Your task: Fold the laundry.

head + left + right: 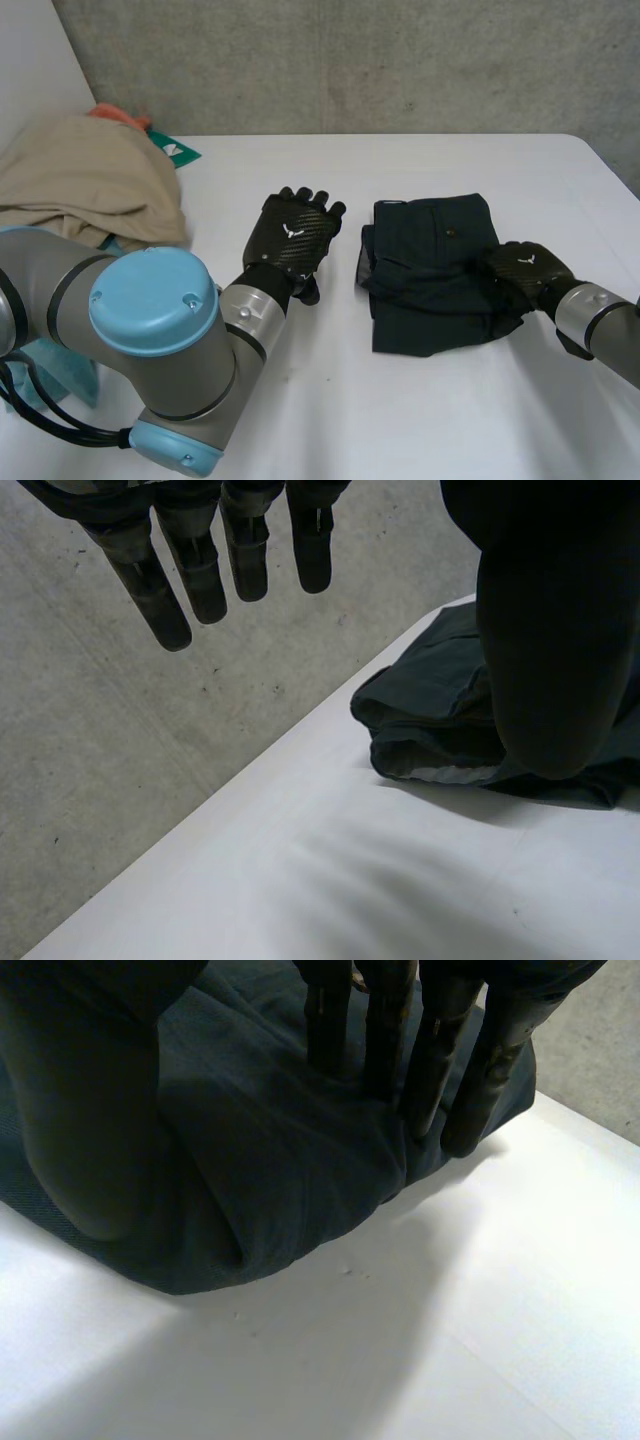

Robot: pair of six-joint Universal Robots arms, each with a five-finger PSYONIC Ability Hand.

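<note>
A white table (420, 420) stands in front of me, its far edge close to a grey concrete wall (350, 60). Near the table's far left corner lies a flat green card (178, 150) with a white mark, partly hidden.

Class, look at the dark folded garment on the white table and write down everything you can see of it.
The dark garment is blue-green woven cloth, folded into a rough layered rectangle, its near edge rumpled. A seam and small button show on top. It lies flat on the white table, right of centre. The right hand rests straight-fingered on its right edge; the left hand is apart.
</note>
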